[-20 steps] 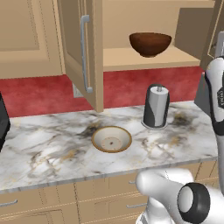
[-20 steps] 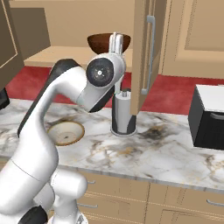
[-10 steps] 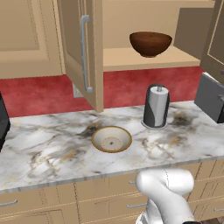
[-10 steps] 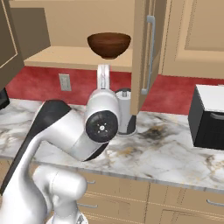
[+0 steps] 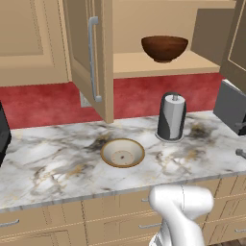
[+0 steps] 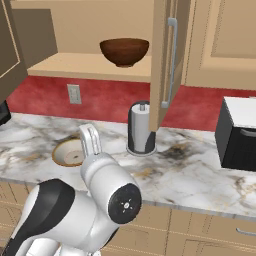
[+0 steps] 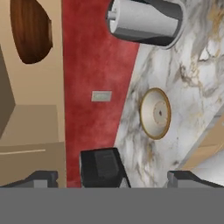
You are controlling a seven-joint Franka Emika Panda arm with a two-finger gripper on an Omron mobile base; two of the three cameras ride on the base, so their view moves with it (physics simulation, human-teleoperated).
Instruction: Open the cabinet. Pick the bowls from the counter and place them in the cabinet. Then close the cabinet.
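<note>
The cabinet (image 5: pixel 158 67) stands with both doors swung wide; its left door (image 5: pixel 89 53) juts out over the counter (image 5: pixel 53 163). On its shelf rests the dark reddish-brown bowl (image 5: pixel 164 48) (image 6: pixel 124 51) (image 7: pixel 30 30). The cream bowl with the tan rim (image 5: pixel 122 153) (image 6: pixel 69 152) (image 7: pixel 155 113) lies on the marble, left of the grey canister. My gripper (image 7: pixel 114 180) is open and holds nothing; its fingertips (image 7: pixel 41 179) are far apart, well back from the cream bowl. My arm (image 6: pixel 100 200) is folded low in front of the counter edge.
A grey cylindrical canister (image 5: pixel 171 116) (image 6: pixel 141 128) (image 7: pixel 144 19) stands near the red back wall. A black appliance (image 6: pixel 239 132) (image 7: pixel 103 168) sits at the counter's right end, another dark object (image 5: pixel 2 139) at the left edge. The right door (image 6: pixel 167 60) hangs over the canister.
My arm has dropped from high beside the cabinet down to the counter front. Both bowls and the doors have stayed where they were.
</note>
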